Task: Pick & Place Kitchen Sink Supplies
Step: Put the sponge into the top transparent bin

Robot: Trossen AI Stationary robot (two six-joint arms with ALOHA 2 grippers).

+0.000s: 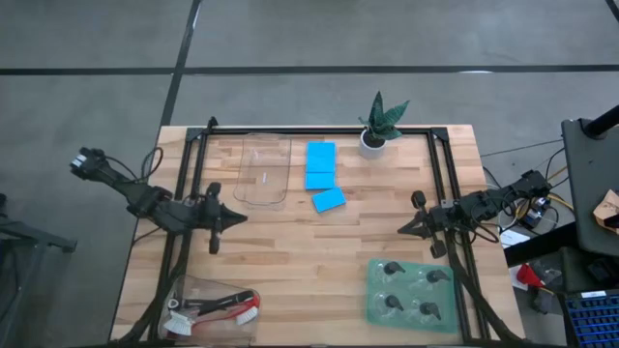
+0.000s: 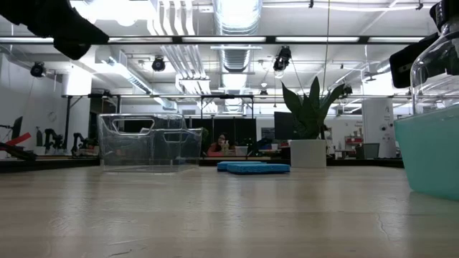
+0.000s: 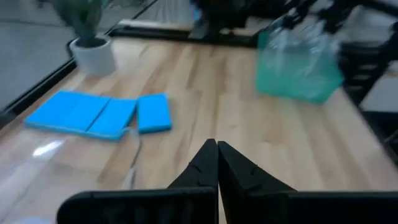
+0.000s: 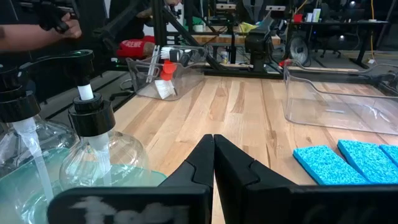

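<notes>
Both pinched together and holding nothing, the left end effector and right end effector are hovering over bare table, seemingly waiting before reaching the blue sponges.

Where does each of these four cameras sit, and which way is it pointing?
High view: above the table, looking straight down; shows both arms, left gripper and right gripper, both shut.
Low view: at tabletop height, looking level across at the plant.
Left wrist view: on the left arm, looking past its shut fingers at the blue sponges.
Right wrist view: on the right arm, looking past its shut fingers.
Both wrist views share the sponges.
</notes>
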